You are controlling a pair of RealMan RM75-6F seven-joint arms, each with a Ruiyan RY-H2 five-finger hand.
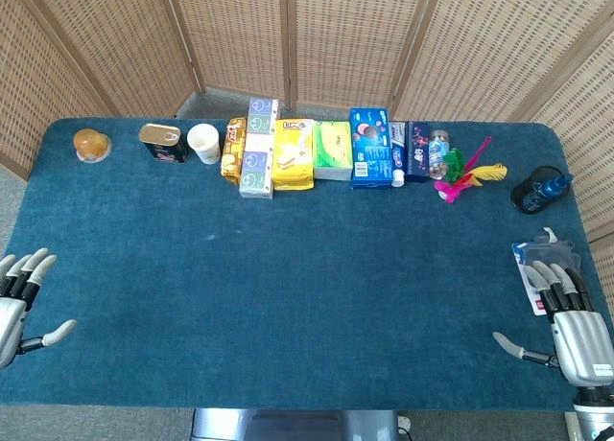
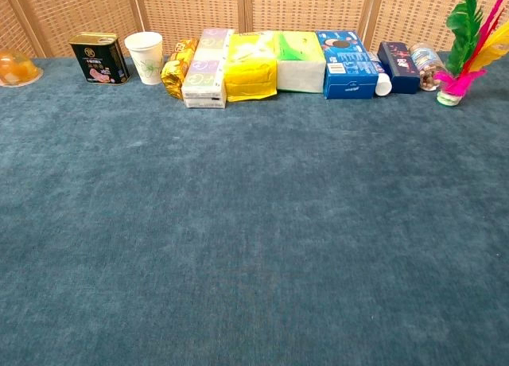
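Observation:
My left hand (image 1: 19, 302) hovers at the table's near left edge, fingers spread, holding nothing. At the near right my right hand (image 1: 568, 318) is also spread and empty, its fingertips hovering over a flat white and blue packet (image 1: 533, 268). A row of goods lines the far edge: an orange jelly cup (image 1: 92, 145), a dark tin (image 1: 164, 142), a white paper cup (image 1: 203, 142), a gold bag (image 1: 233, 150), a lilac box (image 1: 259, 148), a yellow pack (image 1: 294, 153), a green tissue pack (image 1: 333, 150), a blue box (image 1: 370, 148). Neither hand appears in the chest view.
Further right stand a toothpaste box (image 1: 418, 151), a small jar (image 1: 438, 153), a feathered shuttlecock (image 1: 462, 175) and a dark cup with a blue bottle (image 1: 540, 190). The blue cloth table (image 1: 288, 288) is backed by wicker screens (image 1: 355, 38).

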